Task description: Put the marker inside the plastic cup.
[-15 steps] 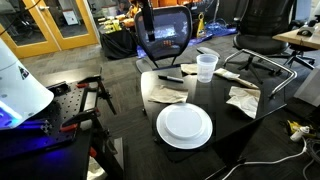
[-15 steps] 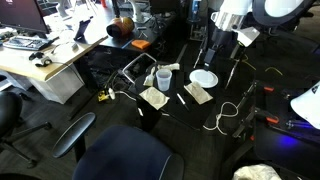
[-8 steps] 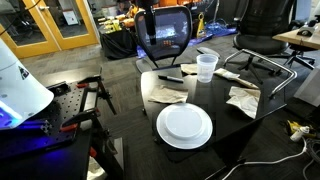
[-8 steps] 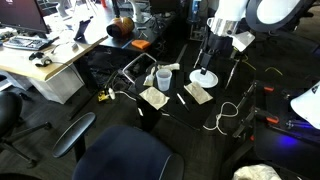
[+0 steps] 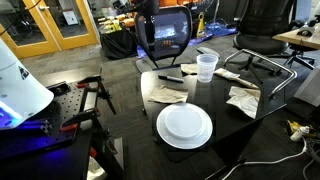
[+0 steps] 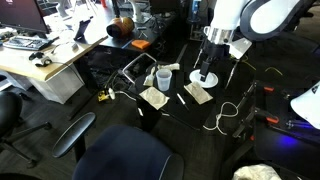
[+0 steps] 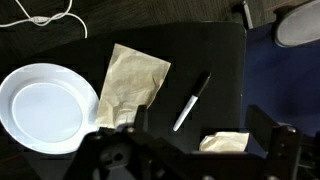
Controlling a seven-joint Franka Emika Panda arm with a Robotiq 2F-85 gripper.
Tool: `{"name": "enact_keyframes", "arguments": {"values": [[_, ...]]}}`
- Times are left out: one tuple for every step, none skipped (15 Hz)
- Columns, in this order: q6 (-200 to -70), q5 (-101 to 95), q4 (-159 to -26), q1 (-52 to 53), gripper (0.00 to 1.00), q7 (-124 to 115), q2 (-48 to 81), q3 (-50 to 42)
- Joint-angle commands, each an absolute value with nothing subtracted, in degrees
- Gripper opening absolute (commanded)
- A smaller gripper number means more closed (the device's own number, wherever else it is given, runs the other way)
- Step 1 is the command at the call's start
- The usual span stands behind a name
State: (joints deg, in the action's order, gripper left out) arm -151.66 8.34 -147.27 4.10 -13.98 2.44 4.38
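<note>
The small translucent whitish plastic cup point(image 5: 206, 67) and the round, plain white plate point(image 7: 45, 108) are pale against the glossy black tabletop point(image 5: 215, 105). The slim pen-like marker point(image 7: 190, 101) is dark, nearly black, with part of its barrel paler in the wrist view. The crumpled paper napkins point(image 7: 130, 85) are unpatterned beige-tan, and the thin cable point(image 7: 50, 20) is white.

The room is unevenly lit. All pictures look small and soft. Blue light glows near the robot base point(image 5: 15, 115).
</note>
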Motion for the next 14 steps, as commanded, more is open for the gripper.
{"name": "enact_keyframes", "arguments": {"values": [[-152.5, 9.9, -143.4, 5.3, 1.00, -15.5, 9.0, 5.2], [-152.5, 10.5, -142.6, 5.4, 1.00, -15.0, 10.3, 5.4], [-153.0, 10.8, -141.8, 5.7, 1.00, -15.4, 11.9, 5.4], [-153.4, 11.4, -141.0, 5.8, 1.00, -15.5, 13.3, 5.6], [-154.0, 12.1, -140.1, 5.9, 1.00, -15.5, 14.8, 5.8], [-154.6, 12.7, -139.3, 6.0, 1.00, -15.4, 16.1, 5.9], [-155.2, 13.3, -138.5, 6.1, 1.00, -15.4, 17.4, 5.9], [-155.9, 14.2, -137.8, 6.0, 1.00, -15.3, 18.7, 6.1], [-156.5, 15.1, -136.9, 6.0, 1.00, -15.4, 20.0, 6.2], [-157.0, 15.9, -135.9, 5.9, 1.00, -15.3, 21.4, 6.3], [-157.7, 16.2, -135.2, 6.1, 1.00, -15.9, 22.6, 6.1], [-158.6, 16.2, -134.3, 6.4, 1.00, -16.3, 23.8, 5.7], [-159.4, 15.9, -133.5, 6.6, 1.00, -16.6, 25.0, 5.4], [-159.9, 15.8, -132.6, 6.8, 1.00, -17.4, 26.1, 5.1]]}}
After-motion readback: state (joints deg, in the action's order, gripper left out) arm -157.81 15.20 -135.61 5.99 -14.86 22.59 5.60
